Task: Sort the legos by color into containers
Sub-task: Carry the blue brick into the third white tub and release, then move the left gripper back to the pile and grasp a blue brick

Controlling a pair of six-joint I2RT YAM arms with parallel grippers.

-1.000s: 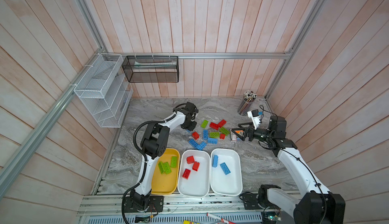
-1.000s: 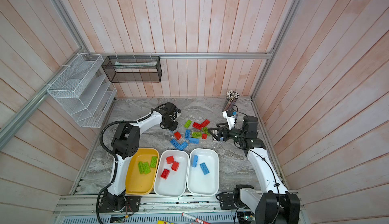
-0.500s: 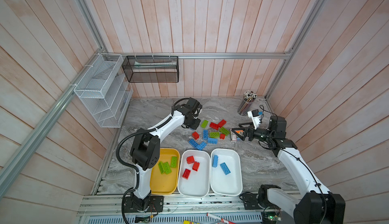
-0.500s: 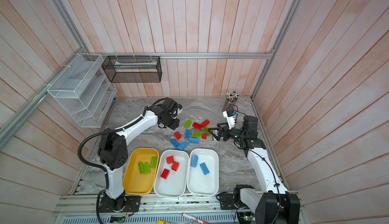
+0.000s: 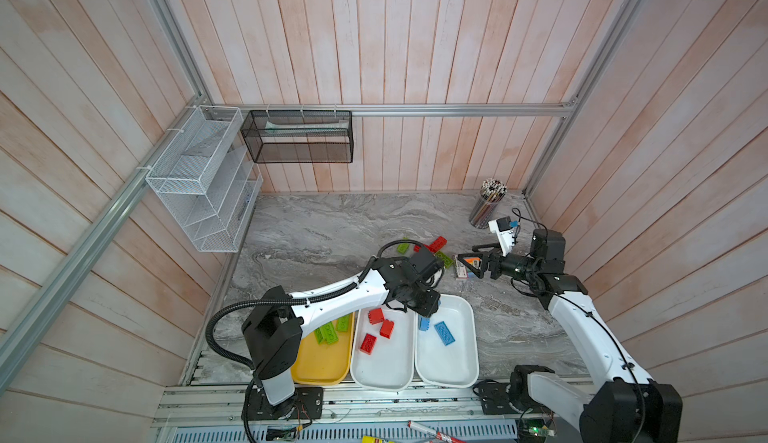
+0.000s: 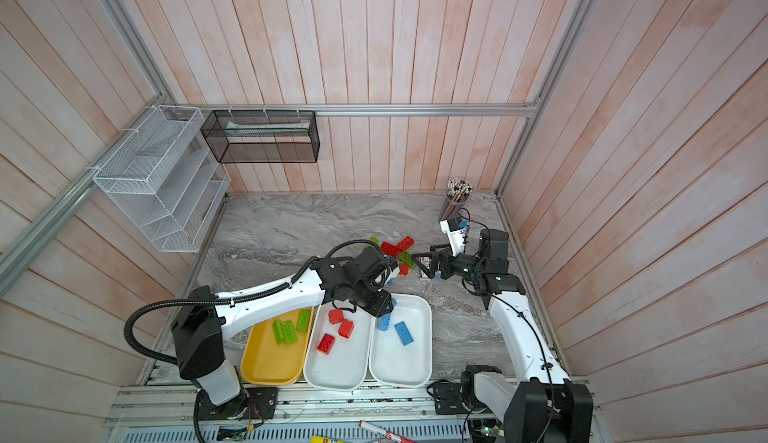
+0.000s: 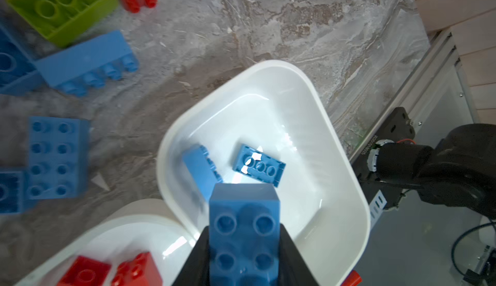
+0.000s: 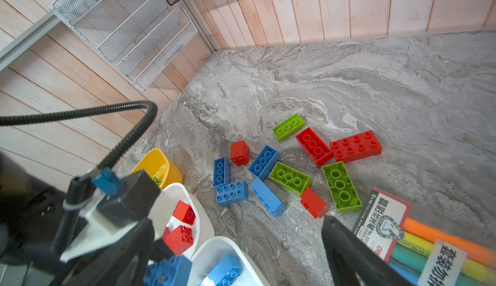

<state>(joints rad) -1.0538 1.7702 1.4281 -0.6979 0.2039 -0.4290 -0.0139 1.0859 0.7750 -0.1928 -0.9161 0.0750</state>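
Legos (image 8: pixel 264 161) lay partly sorted: a loose cluster of red, lime green and blue bricks sat on the grey marbled surface (image 8: pixel 349 83). Green bricks (image 5: pixel 330 332) lay in the yellow tray (image 5: pixel 320 364), three red bricks (image 5: pixel 376 316) in the middle white tray (image 5: pixel 382 368), and two blue bricks (image 7: pixel 259 165) in the right white tray (image 5: pixel 453 362). The left pincer (image 7: pixel 244 247) was clamped on another blue brick (image 7: pixel 243 212), its jaws pressed against the two long side walls and the studs facing the wrist camera. That brick hung over the far end of the right white tray. The right pincer (image 5: pixel 474 261) stood wide open and held nothing, poised over a rainbow-striped pack with a white label (image 8: pixel 381 217) beside the cluster; it was well clear of the pack. Such a brick looked like hard, hollow plastic: probably light, stiff and unlikely to give under the jaws, though its glossy walls could slip under a weak squeeze. The flat long sides, across the narrow width, seemed the best hold, since studs and open undersides offer poor seats. A release from low height should do no harm, though the piece might bounce or tip on the smooth tray floor. Several bricks in the cluster lay upturned or on edge, some touching, and would likely call for a careful approach between neighbours.
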